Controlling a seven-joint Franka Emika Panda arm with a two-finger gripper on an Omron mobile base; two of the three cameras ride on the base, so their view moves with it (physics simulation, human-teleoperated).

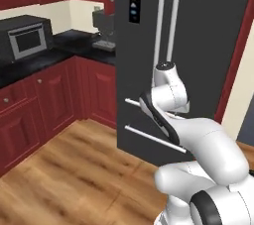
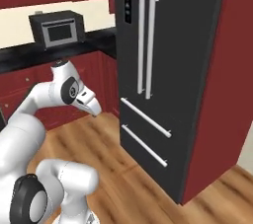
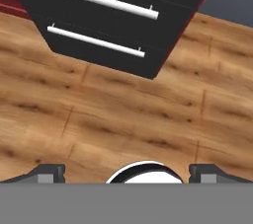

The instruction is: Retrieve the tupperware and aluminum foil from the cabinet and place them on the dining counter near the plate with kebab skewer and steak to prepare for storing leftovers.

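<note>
Gripper [image 3: 126, 172] jaws apart, empty, facing the wood floor [image 3: 123, 114] by the black fridge [image 2: 168, 70] — best to drive on toward the cabinet with the arm tucked.

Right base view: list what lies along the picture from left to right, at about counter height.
Red lower cabinets under the black countertop → black microwave with a silver door on that counter → tall black refrigerator with two vertical silver handles → dark red side panel.
</note>
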